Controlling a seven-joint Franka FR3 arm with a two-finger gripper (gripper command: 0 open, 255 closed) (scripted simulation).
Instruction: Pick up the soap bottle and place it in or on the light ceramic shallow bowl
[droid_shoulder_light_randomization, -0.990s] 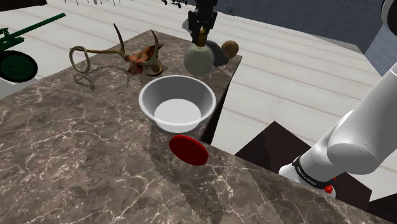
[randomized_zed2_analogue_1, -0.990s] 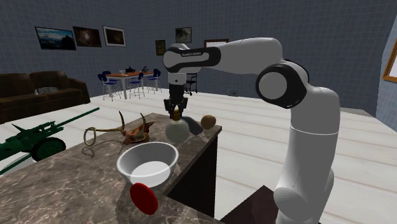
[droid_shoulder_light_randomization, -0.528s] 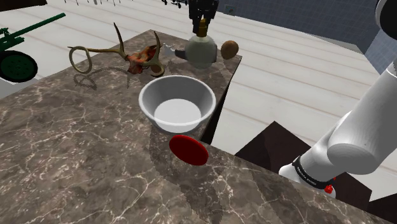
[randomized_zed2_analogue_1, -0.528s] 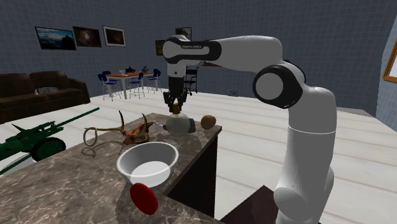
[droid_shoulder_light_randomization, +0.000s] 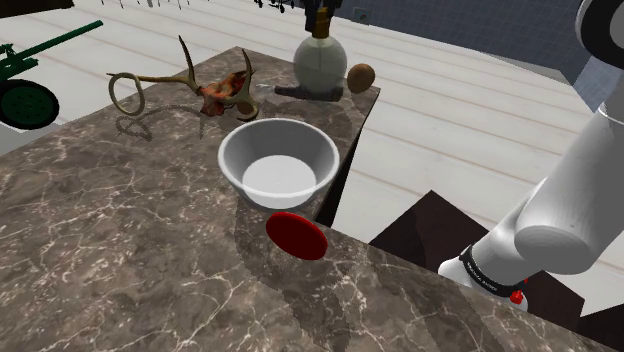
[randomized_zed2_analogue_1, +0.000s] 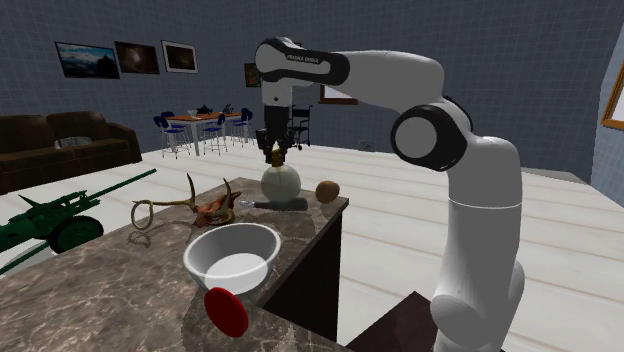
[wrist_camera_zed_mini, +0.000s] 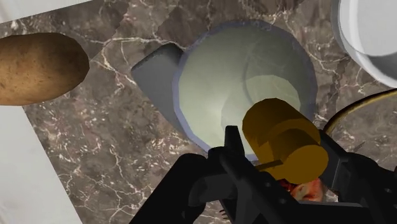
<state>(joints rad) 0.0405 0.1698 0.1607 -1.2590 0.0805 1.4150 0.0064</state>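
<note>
pincer (randomized_zed2_analogue_1: 275, 153): pinching soap bottle (droid_shoulder_light_randomization: 320, 62) by its gold cap
bowl (droid_shoulder_light_randomization: 232, 165): imo centre over it first (round body, no swinging pls), lower gently b4 release

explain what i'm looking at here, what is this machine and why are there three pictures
It is a white robot arm with black jaws at its tip. One picture looks down from beside its stand, one from farther off, one from a camera on the hand. On the marble counter are a white bowl, a red disc, antlers and a brown potato-like lump. The jaws are shut on the golden cap of a round pale soap bottle, held above the counter.
</note>
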